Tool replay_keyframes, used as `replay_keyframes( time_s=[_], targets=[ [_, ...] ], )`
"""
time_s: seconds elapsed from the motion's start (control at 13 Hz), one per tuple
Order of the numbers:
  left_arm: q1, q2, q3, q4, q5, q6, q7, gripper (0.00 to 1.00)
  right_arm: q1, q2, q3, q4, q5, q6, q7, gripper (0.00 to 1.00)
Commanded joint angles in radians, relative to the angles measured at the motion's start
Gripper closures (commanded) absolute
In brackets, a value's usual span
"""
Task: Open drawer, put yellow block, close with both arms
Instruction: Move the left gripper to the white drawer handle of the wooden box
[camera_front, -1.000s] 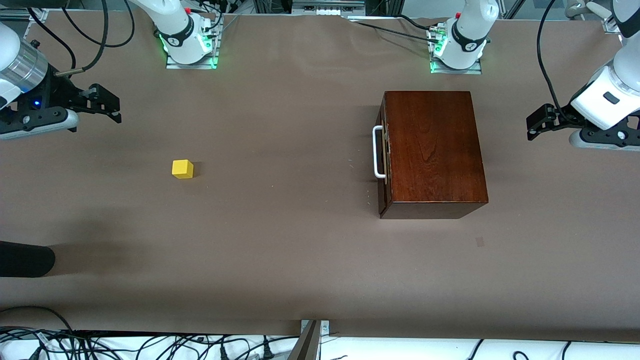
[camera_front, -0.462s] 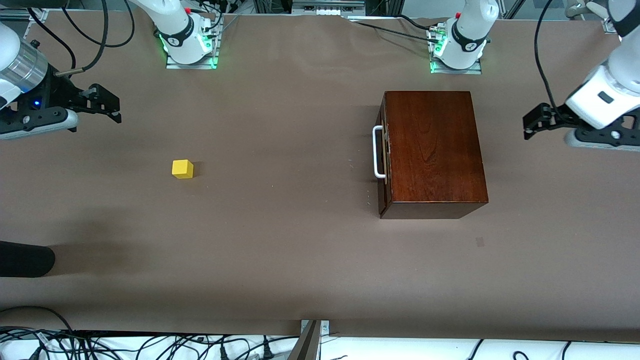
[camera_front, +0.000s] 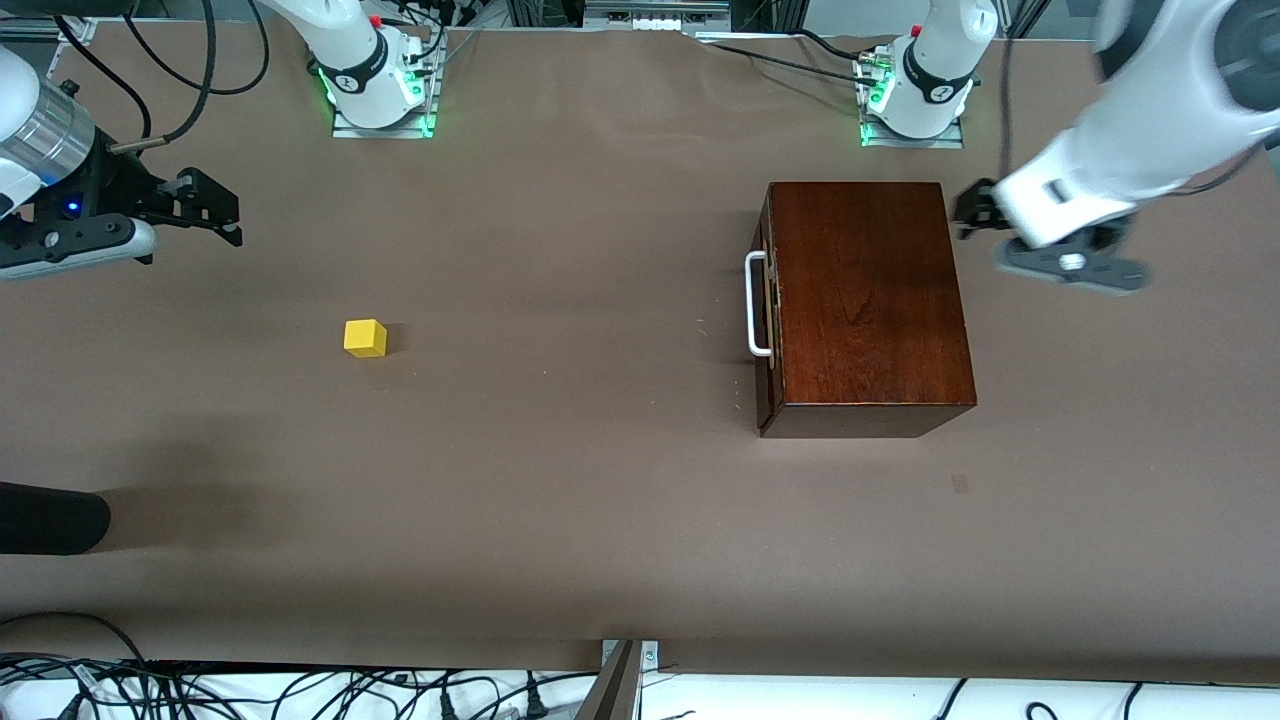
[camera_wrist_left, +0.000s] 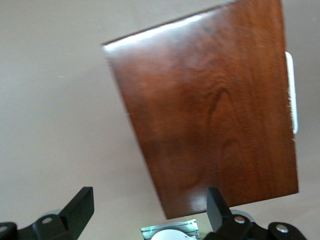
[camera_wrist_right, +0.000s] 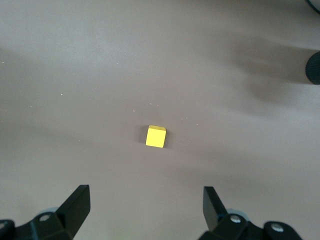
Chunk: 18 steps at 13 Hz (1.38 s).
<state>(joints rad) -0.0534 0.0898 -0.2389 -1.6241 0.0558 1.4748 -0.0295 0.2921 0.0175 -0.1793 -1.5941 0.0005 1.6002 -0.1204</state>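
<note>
The drawer is shut inside the dark wooden box (camera_front: 865, 300), and its white bar handle (camera_front: 757, 304) faces the right arm's end of the table. The yellow block (camera_front: 365, 338) lies alone on the brown table toward that end. My left gripper (camera_front: 970, 212) hangs open in the air at the box's edge toward the left arm's end. The left wrist view has the box top (camera_wrist_left: 210, 110) and handle (camera_wrist_left: 291, 95) below the open left gripper (camera_wrist_left: 150, 210). My right gripper (camera_front: 215, 210) waits open above the table, apart from the block. The block (camera_wrist_right: 155, 136) lies ahead of the right gripper (camera_wrist_right: 146, 205).
A black rounded object (camera_front: 50, 518) pokes in at the table's edge at the right arm's end, nearer to the front camera than the block. The two arm bases (camera_front: 380, 85) (camera_front: 915, 90) stand along the table's top edge. Cables (camera_front: 300, 690) lie below the front edge.
The left arm has swung in from its end of the table toward the box, and its gripper now hangs at the box's edge. The right arm, block and box have not moved.
</note>
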Motion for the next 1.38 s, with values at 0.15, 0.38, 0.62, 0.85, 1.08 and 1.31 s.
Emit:
replay_keyframes(
  time_s=[0.15, 0.38, 0.62, 0.85, 1.08, 1.31],
  targets=[
    [-0.119, 0.187, -0.126, 0.131, -0.011, 0.097, -0.428, 0.00, -0.008, 0.012, 0.006, 0.026, -0.011, -0.014, 0.001, 0.00],
    [-0.256, 0.298, -0.125, 0.194, -0.005, 0.178, -0.639, 0.00, -0.008, 0.012, 0.006, 0.026, -0.011, -0.014, 0.001, 0.00],
    [-0.287, 0.344, -0.125, 0.175, -0.001, 0.262, -0.670, 0.00, -0.010, 0.013, 0.004, 0.026, -0.011, -0.014, -0.001, 0.00],
    [-0.310, 0.393, -0.123, 0.132, 0.024, 0.266, -0.670, 0.00, -0.010, 0.016, 0.004, 0.026, -0.011, -0.013, -0.001, 0.00],
    [-0.335, 0.433, -0.123, 0.122, 0.088, 0.266, -0.670, 0.00, -0.011, 0.018, -0.005, 0.026, -0.011, -0.011, 0.001, 0.00],
    [-0.338, 0.438, -0.125, 0.089, 0.162, 0.265, -0.671, 0.00, -0.011, 0.018, -0.005, 0.026, -0.011, -0.011, 0.001, 0.00]
  ],
)
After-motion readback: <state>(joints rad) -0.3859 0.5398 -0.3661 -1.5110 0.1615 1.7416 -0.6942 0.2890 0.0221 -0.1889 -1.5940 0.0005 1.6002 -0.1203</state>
